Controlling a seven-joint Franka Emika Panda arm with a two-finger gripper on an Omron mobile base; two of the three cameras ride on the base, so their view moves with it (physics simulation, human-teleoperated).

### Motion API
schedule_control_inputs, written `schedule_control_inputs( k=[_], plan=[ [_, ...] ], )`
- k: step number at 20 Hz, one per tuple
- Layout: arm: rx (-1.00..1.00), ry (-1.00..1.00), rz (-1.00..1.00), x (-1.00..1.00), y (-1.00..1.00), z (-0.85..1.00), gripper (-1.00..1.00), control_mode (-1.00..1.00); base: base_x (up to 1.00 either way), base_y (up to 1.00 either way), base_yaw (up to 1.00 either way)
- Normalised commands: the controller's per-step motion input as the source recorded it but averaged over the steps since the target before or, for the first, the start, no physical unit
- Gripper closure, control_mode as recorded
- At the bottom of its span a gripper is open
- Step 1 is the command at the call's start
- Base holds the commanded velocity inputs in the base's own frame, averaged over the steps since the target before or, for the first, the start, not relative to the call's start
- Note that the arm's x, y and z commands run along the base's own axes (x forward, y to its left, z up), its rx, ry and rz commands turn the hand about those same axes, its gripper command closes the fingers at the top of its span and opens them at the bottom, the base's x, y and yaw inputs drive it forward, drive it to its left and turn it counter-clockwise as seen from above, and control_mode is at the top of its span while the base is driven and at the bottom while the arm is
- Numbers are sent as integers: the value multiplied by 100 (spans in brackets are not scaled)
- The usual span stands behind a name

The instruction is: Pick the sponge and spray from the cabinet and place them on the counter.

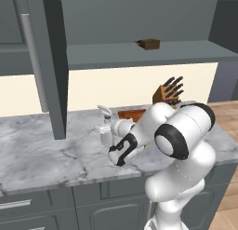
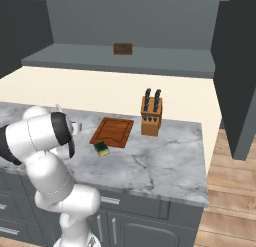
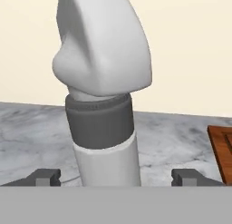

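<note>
The spray [image 3: 106,128] stands upright on the counter [image 1: 46,150], its white trigger nozzle [image 1: 104,109] poking up above my hand. My gripper [image 3: 117,177] is open, with the bottle's body between the two fingertips [image 3: 45,177] and a gap on each side. In the left base view the gripper [image 1: 103,131] is low over the marble, left of the cutting board. The sponge [image 2: 102,149], yellow with a green top, lies flat on the counter [image 2: 160,161] at the board's near left corner. Above, the cabinet [image 1: 139,54] is open, with its door [image 1: 51,66] swung out.
A small brown box [image 1: 148,44] sits on the cabinet shelf. A wooden cutting board [image 2: 112,132] and a knife block [image 2: 151,116] stand on the counter to the right of the spray. The open door's lower edge hangs over the counter's left part.
</note>
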Motion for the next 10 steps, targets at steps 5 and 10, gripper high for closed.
schedule_control_inputs(
  k=[5,10],
  plan=[
    [4,0,0,-40,-30,4,-100,-100,0,0,0],
    [1,0,0,-29,-28,0,-100,-100,0,0,0]
  ],
)
